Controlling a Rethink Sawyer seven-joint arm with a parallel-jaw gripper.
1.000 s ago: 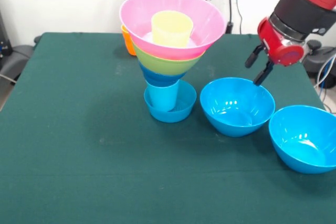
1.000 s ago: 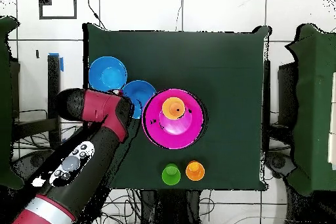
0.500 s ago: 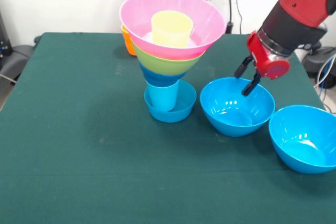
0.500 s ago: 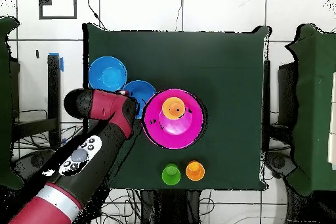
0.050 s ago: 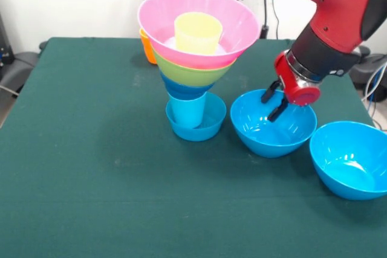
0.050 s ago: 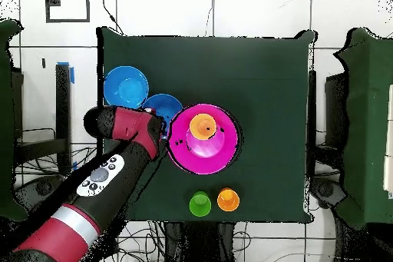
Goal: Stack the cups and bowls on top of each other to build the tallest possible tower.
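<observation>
**Gripper moves in over the nearest loose blue bowl**

Over the last second the gripper point(image 5: 273, 104) has swung in from the side and dropped; its fingers, spread apart and holding nothing, now are both inside the far rim of the blue bowl point(image 5: 273, 123) just beside the tower point(image 5: 195, 58). Looks like a rim grasp is being set up, bowl not yet lifted.

Tower unchanged: small blue bowl point(image 5: 196, 122) as base with a light blue cup point(image 5: 187, 110) in it, then blue, lime green bowl point(image 5: 190, 72), pink bowl point(image 5: 199, 25) on top, holding a yellow cup point(image 5: 198, 32).

Second blue bowl point(image 5: 351, 159) is empty, farther out. Orange cup point(image 6: 228, 199) and green cup point(image 6: 200, 203) stand loose on the table point(image 5: 91, 167), behind the tower.
</observation>
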